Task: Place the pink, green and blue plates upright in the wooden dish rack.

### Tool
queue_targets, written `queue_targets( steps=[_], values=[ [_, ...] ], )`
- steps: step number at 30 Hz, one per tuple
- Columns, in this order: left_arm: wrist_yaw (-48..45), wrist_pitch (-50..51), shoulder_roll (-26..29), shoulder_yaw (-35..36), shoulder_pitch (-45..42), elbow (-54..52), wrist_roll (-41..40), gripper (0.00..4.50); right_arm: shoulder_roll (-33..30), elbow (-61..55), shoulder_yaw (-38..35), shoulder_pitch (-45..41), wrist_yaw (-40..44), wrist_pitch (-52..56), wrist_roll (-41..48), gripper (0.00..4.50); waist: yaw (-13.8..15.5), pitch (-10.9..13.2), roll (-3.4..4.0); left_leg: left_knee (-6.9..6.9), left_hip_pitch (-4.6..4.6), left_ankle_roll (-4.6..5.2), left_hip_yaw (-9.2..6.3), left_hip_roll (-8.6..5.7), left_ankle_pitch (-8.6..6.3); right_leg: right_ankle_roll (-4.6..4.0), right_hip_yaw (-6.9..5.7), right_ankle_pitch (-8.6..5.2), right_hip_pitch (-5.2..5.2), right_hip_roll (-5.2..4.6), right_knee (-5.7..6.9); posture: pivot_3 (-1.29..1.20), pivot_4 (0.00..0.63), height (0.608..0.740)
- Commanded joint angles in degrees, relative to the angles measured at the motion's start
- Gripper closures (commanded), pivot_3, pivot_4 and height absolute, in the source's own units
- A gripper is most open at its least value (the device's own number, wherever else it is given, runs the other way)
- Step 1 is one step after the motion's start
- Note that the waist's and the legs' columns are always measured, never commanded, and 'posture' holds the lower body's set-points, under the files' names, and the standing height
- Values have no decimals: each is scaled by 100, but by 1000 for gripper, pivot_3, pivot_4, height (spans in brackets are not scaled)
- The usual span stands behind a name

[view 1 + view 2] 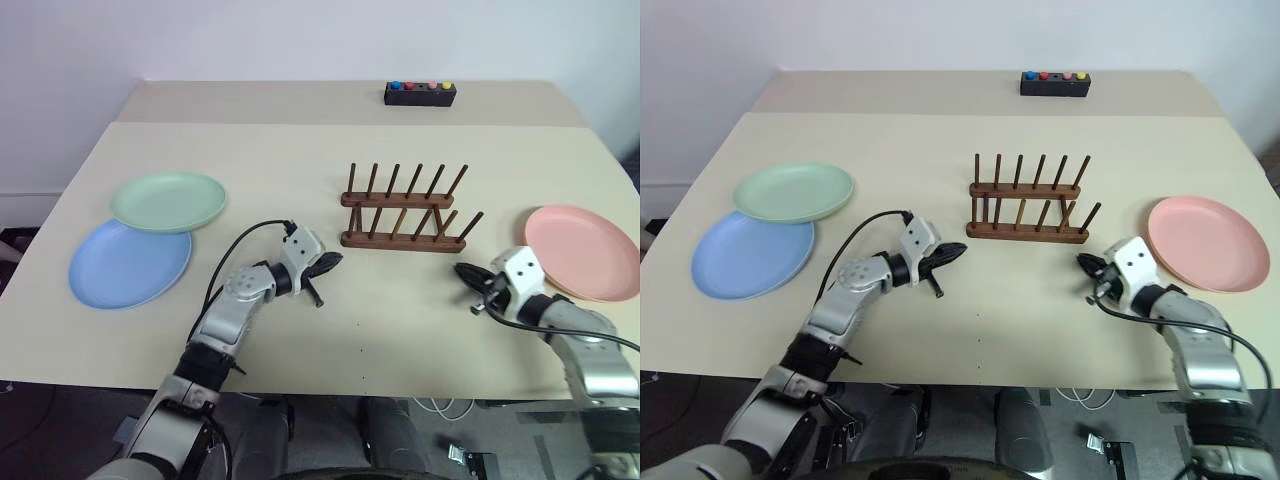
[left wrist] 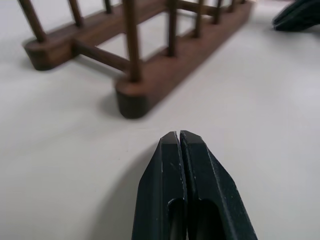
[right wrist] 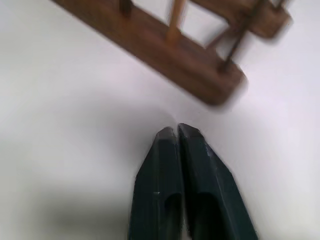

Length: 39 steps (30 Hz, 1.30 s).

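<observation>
While no plate is racked yet, both arms flank the wooden dish rack point(image 1: 403, 209) | left end effector point(image 1: 333, 262) closed, empty | right end effector point(image 3: 178, 131) fingers nearly together, empty | pink plate point(image 1: 582, 251) flat, right; green plate point(image 1: 167, 201) overlapping blue plate point(image 1: 129, 263), left | advice: pinch the rim, tip upright between pegs.

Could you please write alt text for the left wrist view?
The shut left gripper points over a pale table at the near end of an empty wooden dish rack just ahead, not touching it.
</observation>
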Motion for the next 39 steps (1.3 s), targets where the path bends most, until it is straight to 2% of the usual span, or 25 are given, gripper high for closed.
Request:
queue_targets(
  steps=[1,4,6,10,14,21,24,31,36,39],
  values=[
    [-506,225,258,82,203,-766,-438,4491,-421,-456,-696,258,222,245,332,2640,2,1,1,1,0,0,0,0,0,-3,0,-1,0,0,0,0,150,734],
    [-746,364,405,61,292,-1010,-619,4491,-701,-533,-1082,367,207,473,379,1197,-11,1,0,6,1,0,1,0,0,-23,0,-10,2,0,0,0,150,734],
    [-859,401,425,46,292,-1089,-710,4491,-818,-474,-1240,354,143,539,335,76,-4,1,0,11,1,0,2,0,0,-25,1,-11,4,0,0,0,150,734],
    [-1010,392,439,-25,273,-1160,-740,4491,-899,-300,-1321,262,2,690,247,29,2,2,-1,10,0,0,2,0,0,-25,0,-11,4,0,-1,0,150,734],
    [-1199,341,414,-156,265,-1257,-777,4491,-912,113,-1081,77,-322,1112,-31,29,4,2,-1,12,-2,0,3,0,0,-25,1,-11,3,-1,-3,0,150,734],
    [-1424,408,531,-178,322,-1495,-889,4491,-880,339,-830,-96,-310,1448,-89,29,-7,1,0,10,-3,0,3,0,0,-25,1,-11,2,0,-3,0,150,734],
    [-1370,369,530,-176,311,-1466,-838,4491,-898,382,-797,-159,-272,1504,-120,876,-5,1,0,11,-2,0,2,0,0,-25,1,-11,2,0,-2,0,150,734],
    [-1312,364,523,-193,338,-1434,-806,4491,-900,422,-772,-231,-338,1459,-217,4472,-1,1,-2,11,-2,0,3,0,0,-24,1,-11,3,0,-3,0,150,734],
    [-1287,337,533,-204,335,-1431,-792,4491,-903,375,-760,-228,-345,1439,-236,4472,-2,1,-3,12,-2,1,2,0,0,-24,1,-11,3,0,-2,0,150,734],
    [-1246,323,529,-231,310,-1390,-755,4491,-932,502,-731,-493,-758,477,-694,4472,-3,2,-3,12,-2,0,3,0,0,-24,1,-11,3,0,-3,0,150,734]
  ],
)
